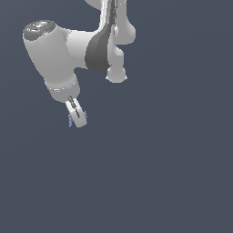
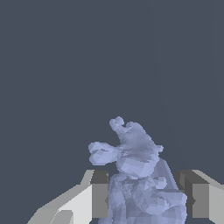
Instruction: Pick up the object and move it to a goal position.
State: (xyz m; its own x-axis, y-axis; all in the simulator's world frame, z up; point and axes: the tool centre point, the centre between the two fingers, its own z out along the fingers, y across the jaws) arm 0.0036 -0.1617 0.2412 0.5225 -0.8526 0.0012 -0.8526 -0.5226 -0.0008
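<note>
The object (image 2: 135,170) is a pale periwinkle-blue lumpy, bumpy thing. In the wrist view it fills the space between the two white fingers (image 2: 78,203), with grey pads pressed against both of its sides. My gripper (image 2: 146,197) is shut on it. In the exterior view the white arm reaches in from the top, and the gripper (image 1: 77,116) hangs at the upper left, tilted. Only a small blue sliver of the object (image 1: 71,120) shows beside the fingers there. No goal marker shows in either view.
A plain dark slate-grey background lies all around the arm in both views, with no other objects, containers or edges to be seen.
</note>
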